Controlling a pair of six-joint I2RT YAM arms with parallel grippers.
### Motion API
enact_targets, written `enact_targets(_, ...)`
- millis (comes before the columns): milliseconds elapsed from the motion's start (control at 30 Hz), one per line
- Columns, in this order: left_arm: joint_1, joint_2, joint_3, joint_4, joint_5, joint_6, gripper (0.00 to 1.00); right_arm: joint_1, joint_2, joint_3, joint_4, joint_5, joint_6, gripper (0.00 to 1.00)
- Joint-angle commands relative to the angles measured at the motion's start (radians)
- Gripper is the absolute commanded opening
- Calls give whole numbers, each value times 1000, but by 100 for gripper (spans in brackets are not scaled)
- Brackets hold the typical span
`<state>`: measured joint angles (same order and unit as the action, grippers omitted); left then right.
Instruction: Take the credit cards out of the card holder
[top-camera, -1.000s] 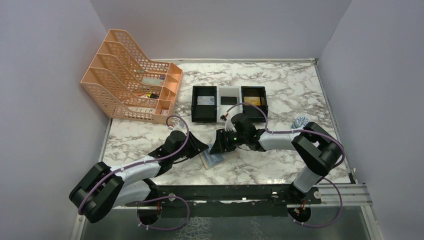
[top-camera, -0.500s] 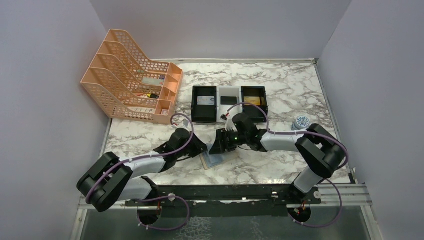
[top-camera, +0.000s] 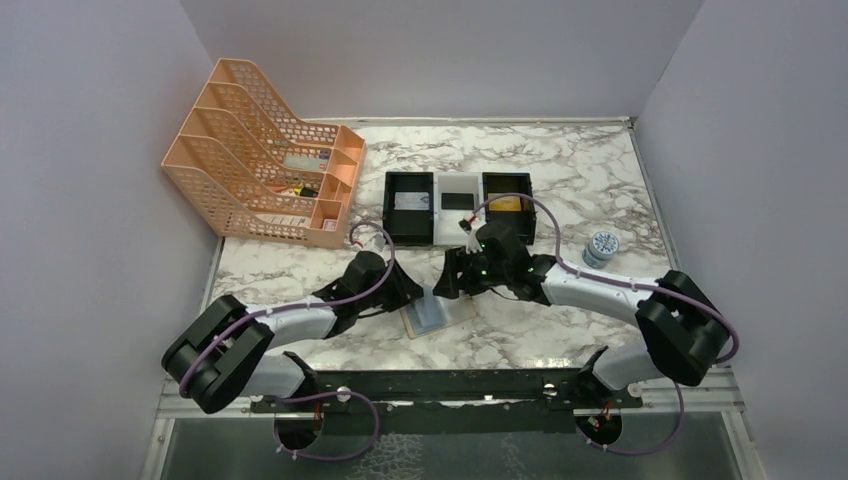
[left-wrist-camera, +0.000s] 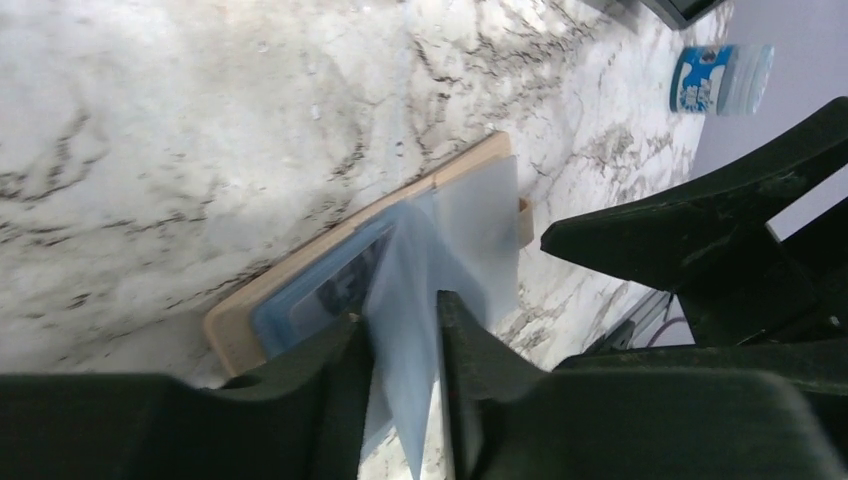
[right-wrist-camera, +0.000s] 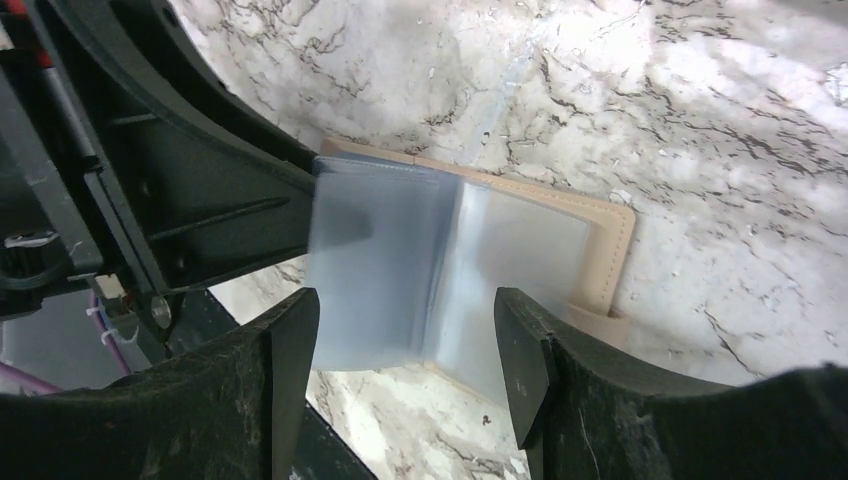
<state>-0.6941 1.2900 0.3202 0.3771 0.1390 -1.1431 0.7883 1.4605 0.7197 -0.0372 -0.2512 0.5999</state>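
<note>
The tan card holder (top-camera: 440, 316) lies open on the marble between both arms, its clear grey-blue sleeves fanned up. In the left wrist view its tan edge (left-wrist-camera: 235, 325) shows, and a card (left-wrist-camera: 325, 290) with dark print sits inside a lower sleeve. My left gripper (left-wrist-camera: 398, 310) is slightly open around one raised sleeve leaf (left-wrist-camera: 450, 230) and reaches the holder's left side (top-camera: 415, 293). My right gripper (right-wrist-camera: 405, 350) hovers open over the sleeves (right-wrist-camera: 400, 260), holding nothing. In the top view it sits just behind the holder (top-camera: 452, 284).
Behind the arms stand two black trays (top-camera: 390, 215) (top-camera: 528, 212) with a white tray (top-camera: 441, 225) between them, each holding a card. An orange file rack (top-camera: 265, 170) fills the back left. A small blue-white jar (top-camera: 600, 246) stands at the right.
The right gripper has drawn back from the holder and opened wider. The left arm has stayed at the holder, with a sleeve leaf now lifted between its fingers.
</note>
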Motion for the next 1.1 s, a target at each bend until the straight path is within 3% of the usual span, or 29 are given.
enact_targets(0, -9, 37, 60, 24, 85, 64, 37, -3, -86, -26, -38, 71, -19, 66)
enact_targets(200, -33, 124, 126, 23, 151, 111, 51, -3, -151, -68, -57, 114, 2, 66)
enact_targets(300, -47, 160, 139, 23, 153, 113, 52, -3, -182, -80, -58, 103, 2, 66)
enact_targets(533, -66, 184, 171, 15, 131, 112, 53, -3, -278, -132, -95, 262, 65, 65)
enact_targets(700, -72, 196, 214, -40, 123, 135, 53, -9, -291, -148, -101, 295, 74, 64)
enact_targets(1067, -136, 273, 329, -112, 148, 203, 64, -133, -292, -218, 43, 13, 112, 64)
